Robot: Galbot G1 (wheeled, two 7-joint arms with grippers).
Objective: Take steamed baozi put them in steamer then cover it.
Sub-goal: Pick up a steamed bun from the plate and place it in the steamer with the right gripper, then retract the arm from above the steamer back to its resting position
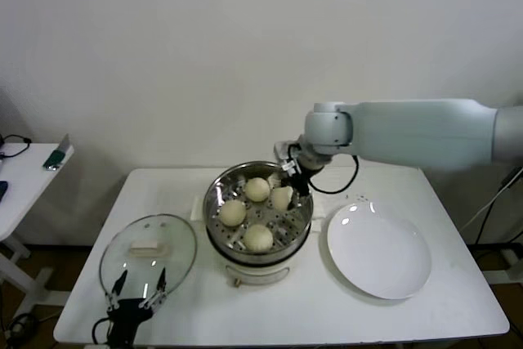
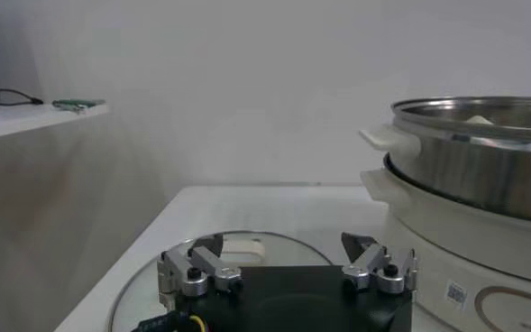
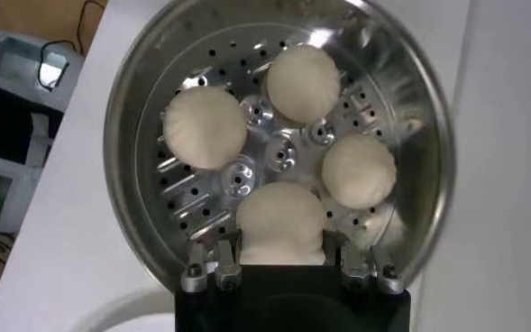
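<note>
At frame centre the right gripper (image 1: 288, 188) is clamped on the fourth bun (image 3: 280, 224), lowering it into the steamer (image 1: 219, 191) beside three others, while the left gripper (image 1: 139, 293), fingers apart, waits at the lid (image 1: 176, 239) lower left.

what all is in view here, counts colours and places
baozi: four, cream-white, all in the steamer, one between the right gripper's fingers
steamer: one, shiny steel, on a white base at table centre
cover: one, clear glass, flat on the table on the robot's left
plate: one, white, on the robot's right
table: one, white
side table: one, white, far left
left gripper: open, at the cover's near edge
right gripper: shut on a baozi over the steamer
</note>
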